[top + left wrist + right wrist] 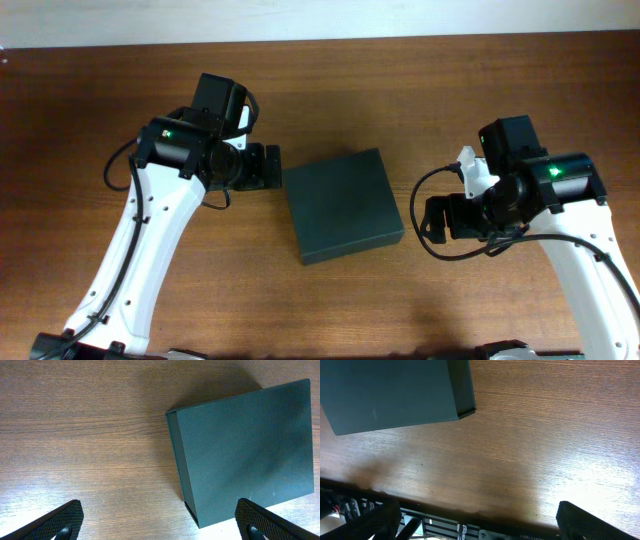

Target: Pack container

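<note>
Container [345, 205] lies closed at centre frame on the worktop [100, 100]. Left gripper [160, 521], fingers apart, is just beside its left edge. Right gripper [480, 521], also apart, stands slightly farther off.

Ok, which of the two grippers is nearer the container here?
The left gripper: seen from overhead, its open fingers sit right beside the container's edge. The right gripper, also open, stands off from the opposite edge with a wider gap.
</note>
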You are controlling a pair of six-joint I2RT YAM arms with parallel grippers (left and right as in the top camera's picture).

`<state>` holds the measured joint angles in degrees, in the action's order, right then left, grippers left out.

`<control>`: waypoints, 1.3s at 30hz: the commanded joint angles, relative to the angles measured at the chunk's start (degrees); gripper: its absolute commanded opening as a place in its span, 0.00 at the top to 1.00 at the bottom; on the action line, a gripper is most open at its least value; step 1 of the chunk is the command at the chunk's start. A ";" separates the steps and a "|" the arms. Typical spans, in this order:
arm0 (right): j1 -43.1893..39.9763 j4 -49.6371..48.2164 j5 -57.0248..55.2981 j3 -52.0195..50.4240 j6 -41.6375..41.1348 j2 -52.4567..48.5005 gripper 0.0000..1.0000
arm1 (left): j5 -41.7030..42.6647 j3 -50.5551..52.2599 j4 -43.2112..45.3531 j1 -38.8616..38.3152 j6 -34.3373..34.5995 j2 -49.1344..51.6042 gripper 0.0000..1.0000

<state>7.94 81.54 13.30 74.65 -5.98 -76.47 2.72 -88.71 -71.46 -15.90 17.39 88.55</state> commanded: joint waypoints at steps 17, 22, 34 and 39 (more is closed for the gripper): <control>0.31 0.17 -0.57 -0.46 -0.09 22.80 0.01 | -0.63 0.44 0.11 0.31 -0.09 -0.50 0.01; 0.31 1.31 -5.70 -0.48 -0.07 25.16 0.01 | -0.63 0.44 0.09 0.31 -0.09 -0.50 0.01; 0.22 -32.65 -14.12 -16.04 4.35 40.22 0.01 | -0.63 0.44 0.09 0.31 -0.09 -0.50 0.01; 0.17 -60.26 -14.03 -30.75 9.42 46.45 0.01 | -0.63 0.44 0.09 0.28 -0.09 -0.50 0.01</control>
<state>7.92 30.72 0.86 51.11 -0.93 -33.43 2.55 -88.64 -71.35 -15.90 17.41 88.55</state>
